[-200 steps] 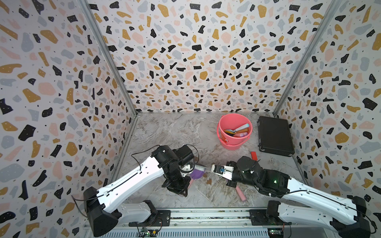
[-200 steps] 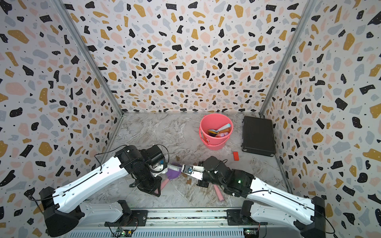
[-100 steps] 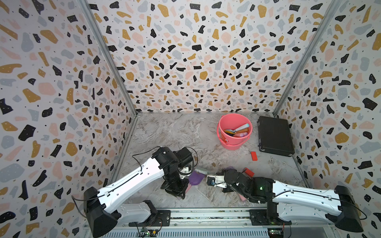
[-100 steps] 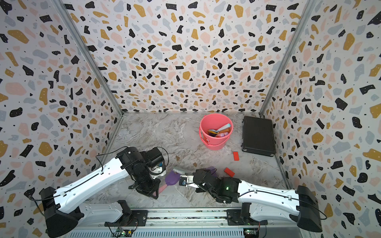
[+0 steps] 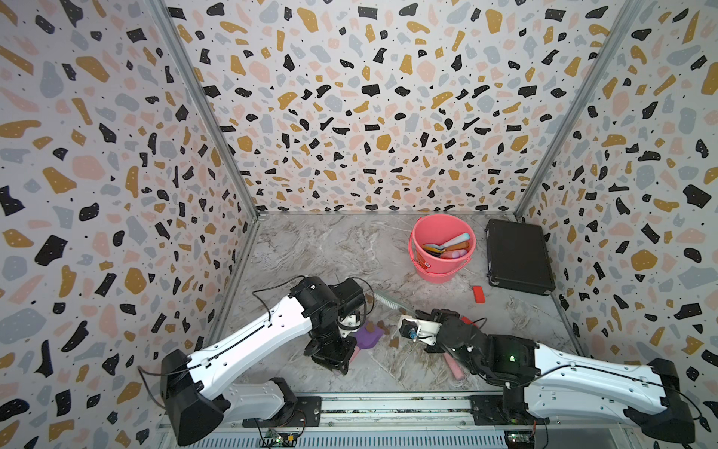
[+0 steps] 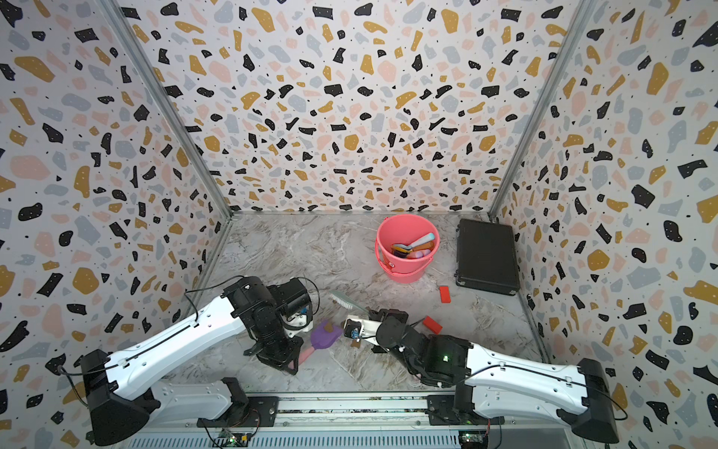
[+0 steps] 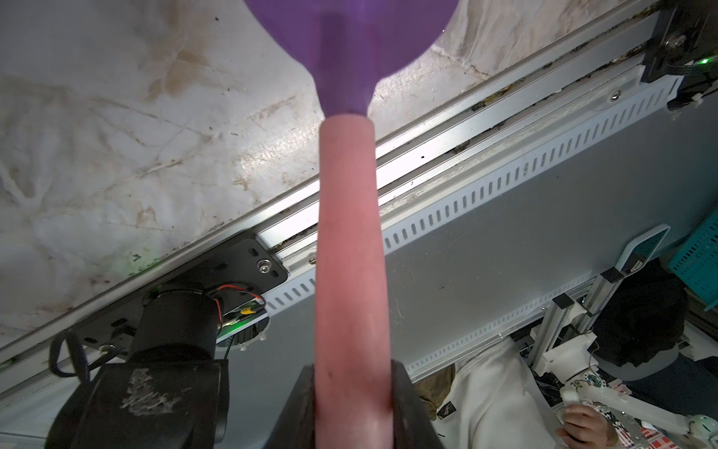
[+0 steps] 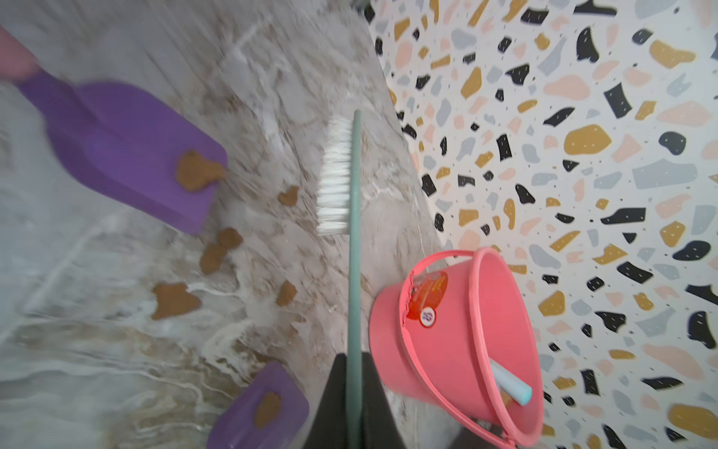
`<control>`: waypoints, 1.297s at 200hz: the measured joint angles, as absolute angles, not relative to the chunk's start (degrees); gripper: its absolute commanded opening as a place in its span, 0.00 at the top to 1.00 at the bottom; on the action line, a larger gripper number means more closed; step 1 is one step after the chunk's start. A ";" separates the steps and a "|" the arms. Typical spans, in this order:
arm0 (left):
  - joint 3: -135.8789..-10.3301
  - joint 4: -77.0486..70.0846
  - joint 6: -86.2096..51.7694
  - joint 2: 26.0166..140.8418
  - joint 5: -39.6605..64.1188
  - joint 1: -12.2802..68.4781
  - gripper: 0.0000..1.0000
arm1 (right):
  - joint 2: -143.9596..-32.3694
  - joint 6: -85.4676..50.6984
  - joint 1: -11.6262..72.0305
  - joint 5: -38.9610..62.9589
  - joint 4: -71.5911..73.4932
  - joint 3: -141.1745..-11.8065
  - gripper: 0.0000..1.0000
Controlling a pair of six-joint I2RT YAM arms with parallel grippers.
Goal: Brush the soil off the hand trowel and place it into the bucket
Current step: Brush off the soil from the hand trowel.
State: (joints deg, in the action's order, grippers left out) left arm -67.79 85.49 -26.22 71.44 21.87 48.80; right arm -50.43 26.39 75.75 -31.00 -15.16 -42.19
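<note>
1. The left tool (image 7: 351,408) is clamped on the pink handle of the hand trowel (image 5: 368,336), with a jaw pressed against each side. The purple blade points away from the front rail, out over the surface (image 5: 330,248).
2. The right tool (image 8: 355,388) is closed tight on the thin green handle of the brush (image 8: 354,252), whose white bristles (image 8: 334,175) sit out at the far end.
3. Soil check: one brown blob of soil (image 8: 196,171) sits on the blade, right at its front corner. Several more blobs lie loose on the surface just past that edge.
4. The key relation: the bristles face the blade's front edge, near it but not touching. In both top views the brush head lies on the back-wall side of the blade, and the brush's long axis runs across the trowel's.
5. My read is that this is the brushing step, with that one blob to go. The stroke needs to carry the bristles sideways over that corner and off the open edge, not back toward the handle.
6. The bucket (image 5: 443,268) stands upright, well apart toward the back right, with other tools already inside. It is nearer the right arm, but the left arm holds the trowel, so expect a long reach across.
</note>
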 measured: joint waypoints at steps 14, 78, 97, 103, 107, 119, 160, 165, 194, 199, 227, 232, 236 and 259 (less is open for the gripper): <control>-68.03 85.41 -26.26 71.66 21.65 48.80 1.00 | -50.15 26.17 78.15 -29.36 -14.92 -42.19 1.00; -68.45 85.21 -26.35 71.81 21.58 48.58 1.00 | -59.22 32.21 81.49 -37.78 -11.27 -37.28 1.00; -68.45 85.21 -26.35 71.81 21.63 48.53 1.00 | -59.24 37.56 81.49 -43.20 -6.63 -34.20 1.00; -68.45 85.21 -26.35 71.79 21.67 48.53 1.00 | -59.22 39.22 81.49 -44.71 -5.02 -33.28 1.00; -68.45 85.21 -26.35 71.81 21.69 48.51 1.00 | -59.16 40.38 81.49 -45.67 -3.81 -32.64 1.00; -68.47 85.21 -26.35 71.81 21.78 48.47 1.00 | -58.65 43.44 81.45 -48.12 -0.95 -31.07 1.00; -69.38 85.21 -26.35 71.88 21.78 48.21 1.00 | -55.37 45.15 80.99 -51.57 0.78 -32.51 1.00; -69.56 85.21 -26.35 71.94 21.76 48.14 1.00 | -54.81 44.38 81.08 -50.96 -0.19 -33.52 1.00; -70.37 84.93 -26.39 72.42 21.76 47.77 1.00 | -52.42 40.84 83.74 -46.15 -2.20 -37.39 1.00; -70.39 84.84 -26.39 72.42 21.76 47.68 1.00 | -52.38 40.58 84.23 -45.39 -2.33 -37.45 1.00; -71.18 84.82 -26.41 72.53 21.80 47.27 1.00 | -54.11 40.21 85.82 -41.32 -3.79 -37.01 1.00; -71.35 84.77 -26.44 72.53 21.82 47.22 1.00 | -54.57 40.21 85.84 -40.93 -4.14 -36.93 1.00; -71.53 84.77 -26.44 72.53 21.82 47.11 1.00 | -54.98 40.25 85.84 -40.56 -4.38 -36.88 1.00; -72.53 84.64 -26.57 72.58 21.98 46.48 1.00 | -57.71 40.58 85.84 -39.88 -4.82 -36.62 1.00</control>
State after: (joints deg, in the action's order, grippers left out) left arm -72.53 84.64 -26.57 72.58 21.98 46.48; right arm -57.71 40.58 85.84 -39.88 -4.82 -36.62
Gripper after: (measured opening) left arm 0.254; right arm 0.077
